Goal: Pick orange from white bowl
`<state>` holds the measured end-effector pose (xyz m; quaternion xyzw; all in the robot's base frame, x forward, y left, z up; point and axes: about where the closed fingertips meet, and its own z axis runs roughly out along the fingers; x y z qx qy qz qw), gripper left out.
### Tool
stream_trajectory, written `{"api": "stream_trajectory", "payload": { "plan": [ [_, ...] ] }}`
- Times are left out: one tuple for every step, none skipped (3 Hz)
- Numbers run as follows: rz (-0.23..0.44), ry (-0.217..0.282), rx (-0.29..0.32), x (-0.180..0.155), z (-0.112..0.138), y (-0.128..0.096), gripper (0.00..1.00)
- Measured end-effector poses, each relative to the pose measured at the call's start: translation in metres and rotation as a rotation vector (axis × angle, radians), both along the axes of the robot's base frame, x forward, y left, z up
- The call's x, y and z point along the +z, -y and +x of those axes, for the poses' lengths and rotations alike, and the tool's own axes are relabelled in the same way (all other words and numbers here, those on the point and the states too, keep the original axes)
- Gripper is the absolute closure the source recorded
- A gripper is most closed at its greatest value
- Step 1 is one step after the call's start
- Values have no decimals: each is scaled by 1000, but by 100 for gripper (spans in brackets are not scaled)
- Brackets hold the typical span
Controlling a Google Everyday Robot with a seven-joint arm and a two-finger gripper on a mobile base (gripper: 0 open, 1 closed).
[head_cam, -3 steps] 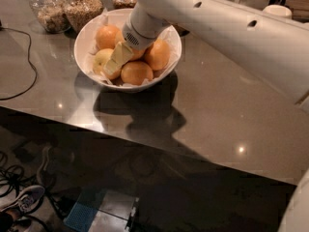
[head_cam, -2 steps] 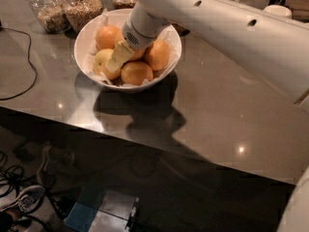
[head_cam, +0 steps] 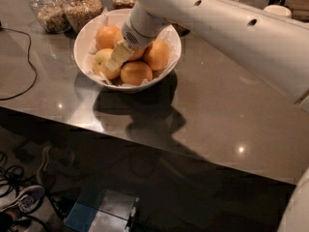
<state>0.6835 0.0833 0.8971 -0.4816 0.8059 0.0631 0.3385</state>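
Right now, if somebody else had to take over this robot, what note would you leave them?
Hand: down inside the white bowl, on the fruit pile; whether it grips anything cannot be judged.
Things: the oranges all lie in the bowl, which sits on the grey counter near the jars.
Done: the reach into the bowl.
Left: grasp an orange and lift it clear.

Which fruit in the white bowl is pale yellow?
The leftmost round fruit, just left of the tool inside the white bowl; the rest are deep orange.
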Motion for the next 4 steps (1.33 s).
{"api": "stream_trajectory", "payload": {
  "plan": [
    [0,0,0,4,-1,0,89],
    [58,21,1,27,-15,26,100],
    [122,56,-37,54,-34,67,100],
    [156,77,-64,69,-48,93,100]
  ]
}}
